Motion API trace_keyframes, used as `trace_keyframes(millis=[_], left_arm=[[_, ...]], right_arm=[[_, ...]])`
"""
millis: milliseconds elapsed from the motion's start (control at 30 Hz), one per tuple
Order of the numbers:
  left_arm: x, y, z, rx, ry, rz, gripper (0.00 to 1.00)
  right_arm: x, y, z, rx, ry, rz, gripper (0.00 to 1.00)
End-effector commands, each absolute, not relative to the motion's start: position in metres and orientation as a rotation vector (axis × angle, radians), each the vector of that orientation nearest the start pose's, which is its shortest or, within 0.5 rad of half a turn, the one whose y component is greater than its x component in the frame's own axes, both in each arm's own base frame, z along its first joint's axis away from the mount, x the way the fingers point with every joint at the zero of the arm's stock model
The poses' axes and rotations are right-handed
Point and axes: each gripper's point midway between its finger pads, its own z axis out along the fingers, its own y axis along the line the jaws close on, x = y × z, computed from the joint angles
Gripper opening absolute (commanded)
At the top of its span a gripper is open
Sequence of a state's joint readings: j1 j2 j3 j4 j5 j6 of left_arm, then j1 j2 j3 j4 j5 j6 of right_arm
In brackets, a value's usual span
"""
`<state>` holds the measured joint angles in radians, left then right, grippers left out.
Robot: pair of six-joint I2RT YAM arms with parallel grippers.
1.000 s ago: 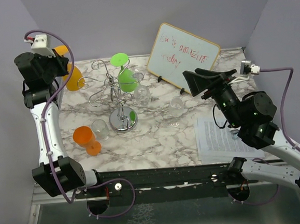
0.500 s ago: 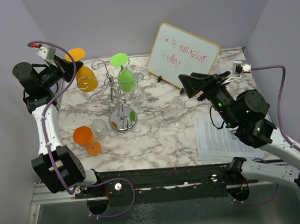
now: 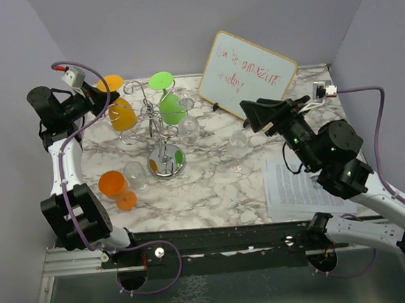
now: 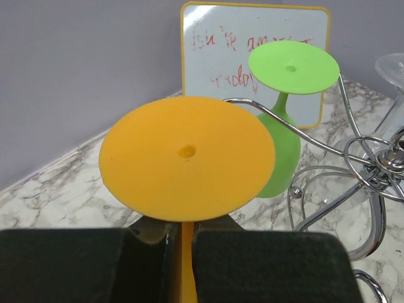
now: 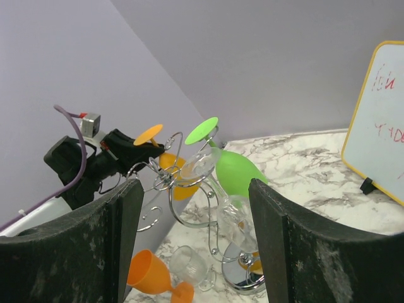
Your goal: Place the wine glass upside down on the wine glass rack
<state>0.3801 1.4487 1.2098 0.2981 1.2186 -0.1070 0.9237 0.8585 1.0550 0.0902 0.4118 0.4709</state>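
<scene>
The left pincer (image 4: 182,255) is shut tight on the thin stem of the orange wine glass (image 3: 122,113). The glass is held upside down, with its round foot on top and its bowl hanging below, up off the marble surface (image 3: 212,187). It is at the far left, just beside the curly left arms of the wine glass rack (image 3: 161,137). From the left wrist view, one silver wire of the rack curves in right next to the edge of the orange foot (I cannot tell if they touch). A green wine glass (image 3: 172,106) hangs upside down on the far side of the rack, and a clear glass (image 3: 190,128) hangs on its right side. The rack's shiny round base sits on the surface. Near it on the left, another orange glass (image 3: 115,187) and a small clear glass (image 3: 135,175) stand side by side. One more clear glass (image 3: 239,143) stands to the right of the rack. A whiteboard (image 3: 247,74) with red writing leans at the far right, and a printed paper (image 3: 293,184) lies at the near right. The right pincer (image 3: 261,114) is up in the air on the right, opened wide and holding nothing.
</scene>
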Motion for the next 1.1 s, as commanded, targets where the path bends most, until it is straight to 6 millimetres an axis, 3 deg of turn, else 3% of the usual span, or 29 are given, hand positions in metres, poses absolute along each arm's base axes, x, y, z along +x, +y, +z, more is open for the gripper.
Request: trace_keyframes(millis=[0,333,633,933,1067], left_arm=[[0.405,-0.035,0.346,0.743,1.418,-0.767,0.0],[0.382,-0.056,0.334,0.886,1.374,-0.883,0.0],[0.377,-0.065,0.324,0.935,1.36,-0.944,0.0],[0.383,-0.073,0.315,0.978,1.332,-0.943,0.0],[0.386,-0.076,0.315,0.984,1.328,-0.945,0.0]], right_arm=[[0.234,0.226,0.462,0.059,1.371,0.925,0.72],[0.243,0.271,0.44,-0.072,1.536,0.94,0.74],[0.251,0.311,0.424,-0.167,1.649,0.968,0.75],[0.267,0.356,0.423,-0.298,1.701,0.972,0.73],[0.266,0.382,0.433,-0.425,1.646,1.022,0.69]])
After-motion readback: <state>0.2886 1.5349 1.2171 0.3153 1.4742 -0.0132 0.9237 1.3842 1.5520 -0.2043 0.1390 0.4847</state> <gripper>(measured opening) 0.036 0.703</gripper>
